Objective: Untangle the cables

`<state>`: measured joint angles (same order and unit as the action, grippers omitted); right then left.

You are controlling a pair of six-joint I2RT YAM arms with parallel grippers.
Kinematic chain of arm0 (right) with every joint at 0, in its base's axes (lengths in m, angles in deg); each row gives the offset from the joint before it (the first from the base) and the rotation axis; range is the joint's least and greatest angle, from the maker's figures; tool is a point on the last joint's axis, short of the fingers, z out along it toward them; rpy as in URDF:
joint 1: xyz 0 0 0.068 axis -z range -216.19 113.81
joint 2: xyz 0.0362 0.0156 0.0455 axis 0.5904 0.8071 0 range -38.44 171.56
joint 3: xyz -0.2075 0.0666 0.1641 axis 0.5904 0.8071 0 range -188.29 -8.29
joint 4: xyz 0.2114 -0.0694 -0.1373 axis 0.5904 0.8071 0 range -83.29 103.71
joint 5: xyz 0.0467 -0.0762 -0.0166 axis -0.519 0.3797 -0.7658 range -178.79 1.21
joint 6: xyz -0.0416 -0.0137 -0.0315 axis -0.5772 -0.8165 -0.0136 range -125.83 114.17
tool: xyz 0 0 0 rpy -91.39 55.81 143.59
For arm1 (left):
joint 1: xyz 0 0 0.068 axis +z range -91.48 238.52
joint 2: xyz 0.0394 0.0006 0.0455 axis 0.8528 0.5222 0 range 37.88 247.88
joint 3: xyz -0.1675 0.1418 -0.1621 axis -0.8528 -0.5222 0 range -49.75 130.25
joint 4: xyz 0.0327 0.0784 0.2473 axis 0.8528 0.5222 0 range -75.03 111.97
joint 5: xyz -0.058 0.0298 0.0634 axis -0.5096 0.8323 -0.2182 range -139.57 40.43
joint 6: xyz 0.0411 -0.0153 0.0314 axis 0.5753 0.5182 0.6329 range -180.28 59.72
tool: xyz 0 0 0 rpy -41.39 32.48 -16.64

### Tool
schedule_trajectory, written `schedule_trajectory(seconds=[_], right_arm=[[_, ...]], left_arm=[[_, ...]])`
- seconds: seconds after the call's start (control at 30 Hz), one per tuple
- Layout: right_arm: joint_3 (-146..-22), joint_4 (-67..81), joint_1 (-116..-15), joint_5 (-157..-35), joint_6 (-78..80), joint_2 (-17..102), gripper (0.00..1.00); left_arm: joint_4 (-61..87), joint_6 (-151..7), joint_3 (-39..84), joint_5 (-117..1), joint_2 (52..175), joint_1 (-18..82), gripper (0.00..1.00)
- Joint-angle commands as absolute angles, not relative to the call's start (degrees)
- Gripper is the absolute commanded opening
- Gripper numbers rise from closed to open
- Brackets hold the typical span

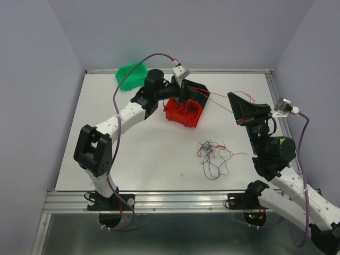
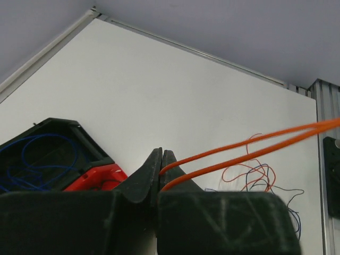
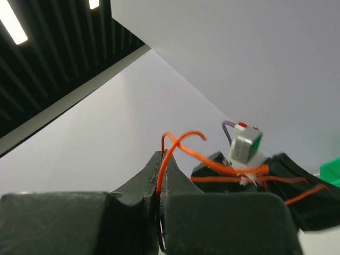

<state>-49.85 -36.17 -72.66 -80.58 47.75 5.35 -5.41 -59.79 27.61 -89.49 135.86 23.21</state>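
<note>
An orange cable (image 1: pixel 215 101) stretches taut between my two grippers above the table. My left gripper (image 1: pixel 184 97) hangs over the red bin and is shut on one end; in the left wrist view two orange strands (image 2: pixel 239 151) run from the closed fingertips (image 2: pixel 161 159) off to the right. My right gripper (image 1: pixel 232 96) is raised at the right and shut on the other end, and the orange cable (image 3: pixel 169 154) loops out of its tips (image 3: pixel 162 159). The rest of the cables (image 1: pixel 213 154), thin red, black and blue wires, lie tangled on the table's middle right (image 2: pixel 260 175).
A red bin (image 1: pixel 183 112) sits under the left gripper, with a black bin (image 1: pixel 197 87) behind it holding a blue wire (image 2: pixel 37 154). A green bin (image 1: pixel 132 74) stands at the back left. Metal rails edge the table's near and right sides.
</note>
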Motion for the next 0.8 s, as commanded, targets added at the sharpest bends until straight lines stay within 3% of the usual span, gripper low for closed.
schedule_trajectory(seconds=[0.0,0.17,0.33,0.6,0.77], right_arm=[[-38.46,-36.54,-72.93,-78.94,49.80,-4.14,0.01],[-25.88,-37.59,-72.93,-76.83,51.74,-3.03,0.01],[-22.44,-45.13,-73.19,-80.87,51.91,10.84,0.01],[-30.78,-55.68,-77.14,-81.75,49.72,39.21,0.01],[-35.45,-58.42,-77.50,-81.15,47.87,45.76,0.01]], left_arm=[[-7.44,-68.10,33.74,-92.19,132.28,29.78,0.00],[-5.42,-71.00,36.99,-95.62,128.86,32.59,0.00],[-5.42,-72.93,36.82,-91.67,121.83,34.26,0.00],[-1.20,-81.36,42.97,-98.17,120.59,38.13,0.00],[-3.39,-85.76,42.80,-103.43,121.73,40.93,0.00]])
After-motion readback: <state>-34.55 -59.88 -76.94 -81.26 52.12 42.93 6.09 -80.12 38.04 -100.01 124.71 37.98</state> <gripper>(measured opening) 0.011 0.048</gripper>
